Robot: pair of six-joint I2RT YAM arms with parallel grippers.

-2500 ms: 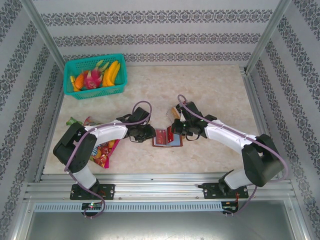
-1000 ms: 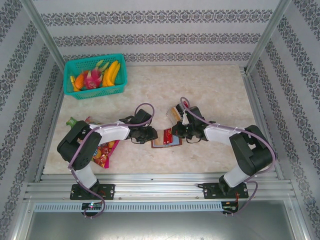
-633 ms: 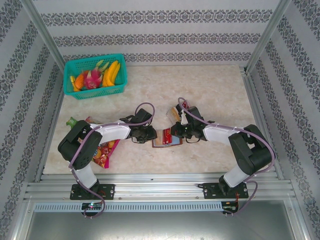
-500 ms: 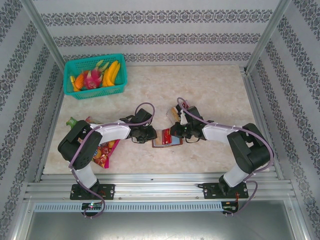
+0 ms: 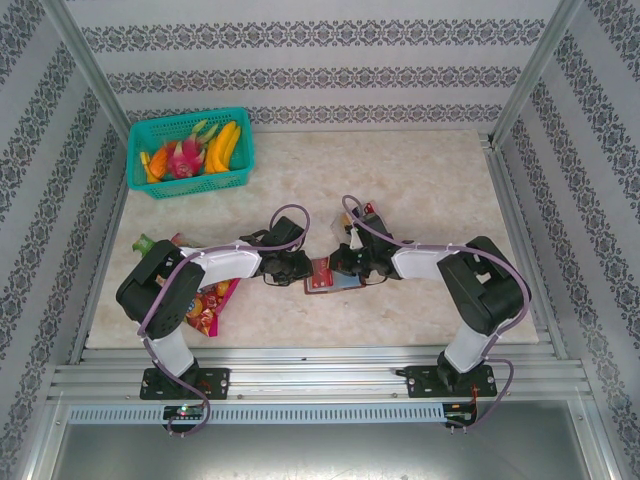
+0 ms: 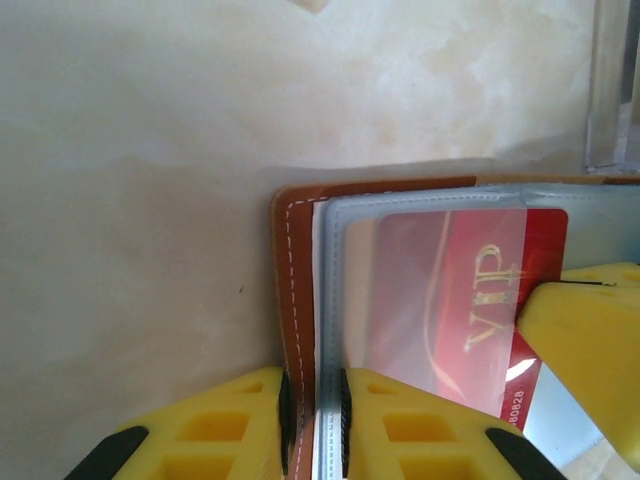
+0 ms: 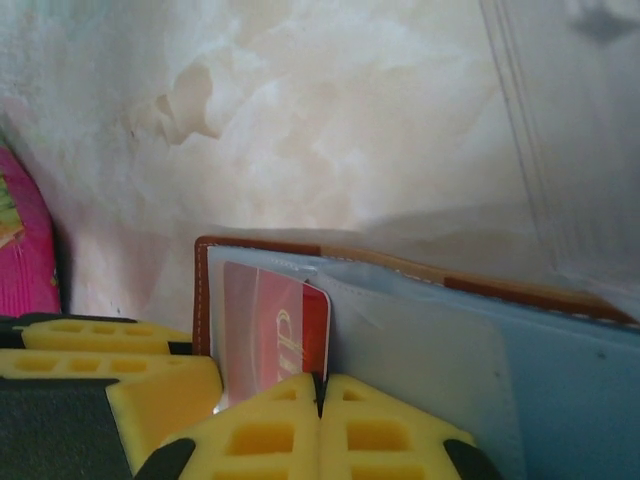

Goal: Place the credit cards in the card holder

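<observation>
2 grippers meet on the card holder (image 5: 332,285), which lies open on the table (image 5: 430,190) between the arms.
Left gripper (image 6: 315,390): fingers nearly together, clamped on the holder's brown stitched cover edge plus 1 clear sleeve edge. Right gripper (image 7: 320,388): fingers pressed flat together, pinching the corner of the red card (image 6: 450,290) at their seam. The card (gold "VIP" lettering) sits partly inside the clear sleeve, and its outer end sticks out under the right gripper's yellow finger. The snack packet (image 5: 207,300) lies under the left arm, well apart from the holder. The teal fruit basket (image 5: 190,152) sits at the far left of the table.
</observation>
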